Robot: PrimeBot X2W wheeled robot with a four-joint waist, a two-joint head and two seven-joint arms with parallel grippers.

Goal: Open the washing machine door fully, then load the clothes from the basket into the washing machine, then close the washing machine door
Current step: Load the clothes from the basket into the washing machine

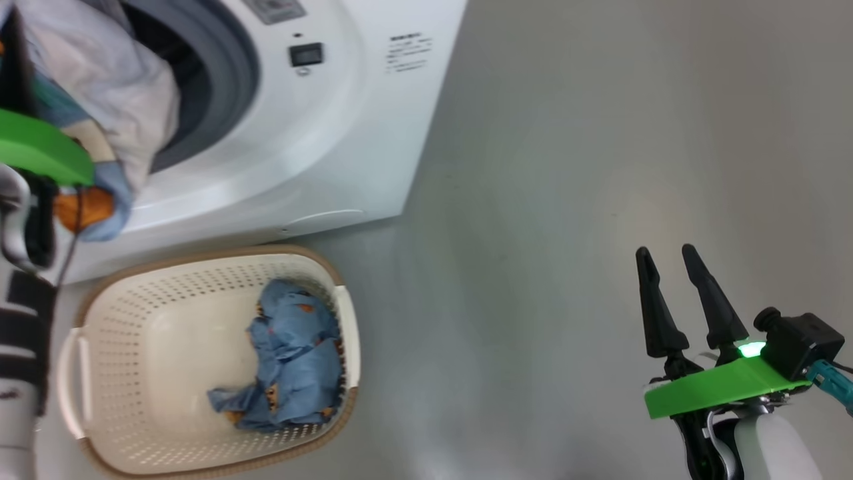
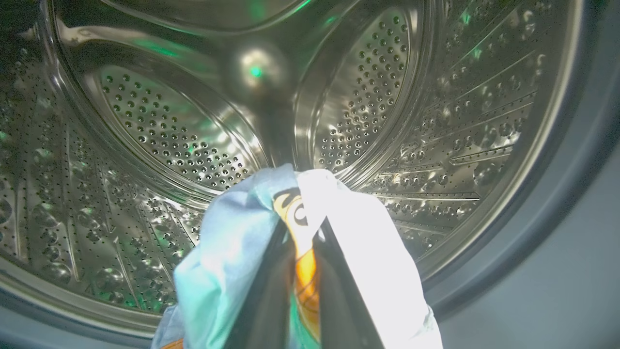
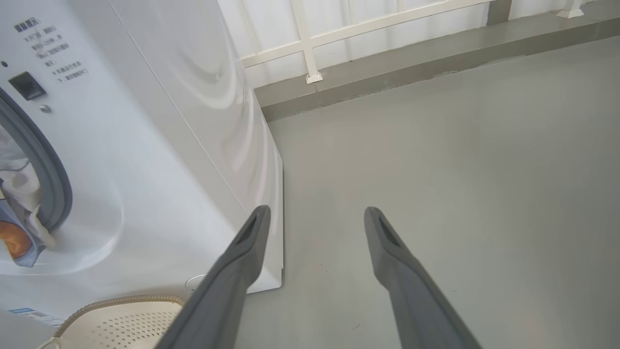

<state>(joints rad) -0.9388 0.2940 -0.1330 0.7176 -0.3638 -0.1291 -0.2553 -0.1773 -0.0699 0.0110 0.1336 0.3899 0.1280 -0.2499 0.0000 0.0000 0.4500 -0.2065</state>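
A garment [image 2: 232,261], pale blue and white with an orange print, is clamped between the closed fingers of the left end effector [image 2: 304,230] at the lower centre of the left wrist view. It is held at the mouth of the perforated steel drum [image 2: 169,126]. In the head view the same piece is seen at the upper left, hanging across the opening bordered by the grey ring [image 1: 226,73] of the washer [image 1: 320,153].

A second garment [image 1: 293,357], blue with small orange prints, is crumpled against the right wall of the basket [image 1: 153,347] at the lower left of the head view. The basket is set on the floor [image 1: 566,200] just beside the washer's front.

The right end effector [image 1: 666,252] is seen at the lower right of the head view with its fingers spread and nothing between them. It is well apart from both basket and washer.

The floor is smooth, grey and faintly glossy. In the upper part of the right wrist view it is bounded by a raised grey kerb [image 3: 387,72], on which a white railing [image 3: 310,43] is mounted.

Counted: two garments, one basket, one washer, two end effectors.
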